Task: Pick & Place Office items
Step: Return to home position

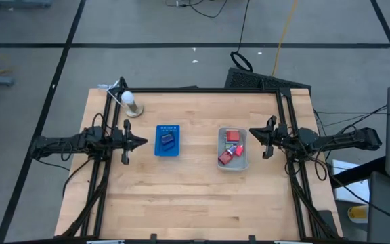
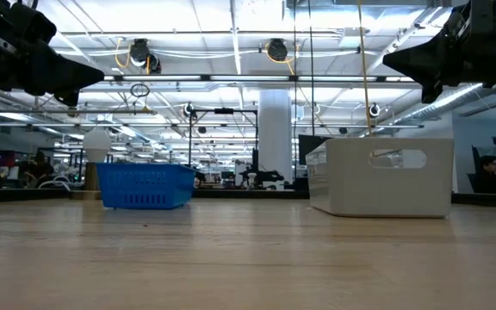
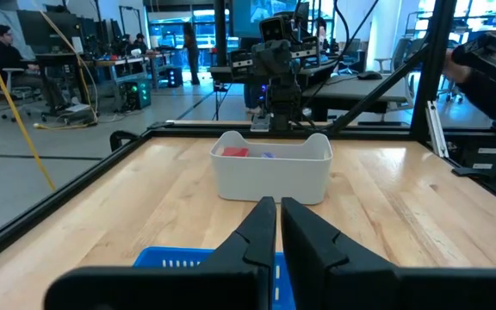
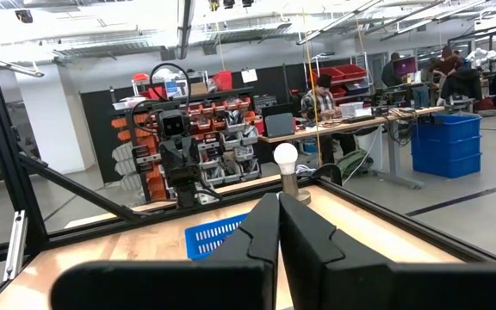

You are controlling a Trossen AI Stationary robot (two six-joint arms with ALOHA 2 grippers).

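No writing, label, brand, number or sign can be read in any of the views.

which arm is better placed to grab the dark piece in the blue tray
Left: the left gripper is beside the blue tray, pointing at the dark piece; the right gripper is beyond the grey bin.
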